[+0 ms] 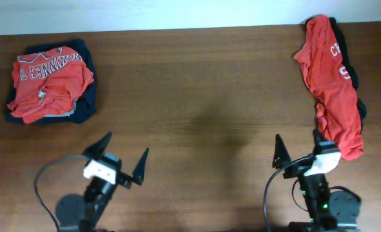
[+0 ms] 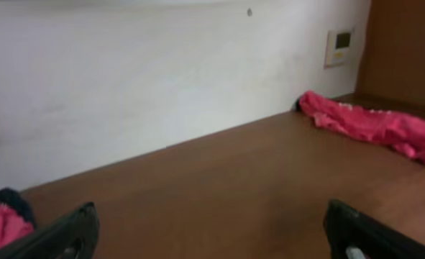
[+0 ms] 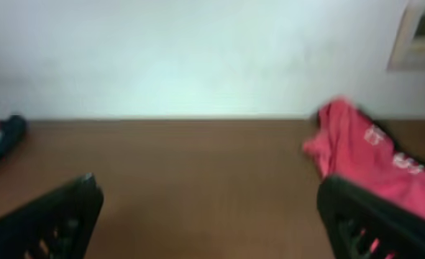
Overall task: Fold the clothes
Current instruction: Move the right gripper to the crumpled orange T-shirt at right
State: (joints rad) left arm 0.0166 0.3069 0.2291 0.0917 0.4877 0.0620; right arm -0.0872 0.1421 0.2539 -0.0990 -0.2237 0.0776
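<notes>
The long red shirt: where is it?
Overhead view: the shirt lies along the table's right side, over dark clothes, its near end beside the right claw.

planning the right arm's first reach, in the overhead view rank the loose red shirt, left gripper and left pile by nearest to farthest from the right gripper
1. loose red shirt, right side; its lower end lies right by the right gripper.
2. left gripper, across the near edge, on the left.
3. left pile, far left corner.
</notes>
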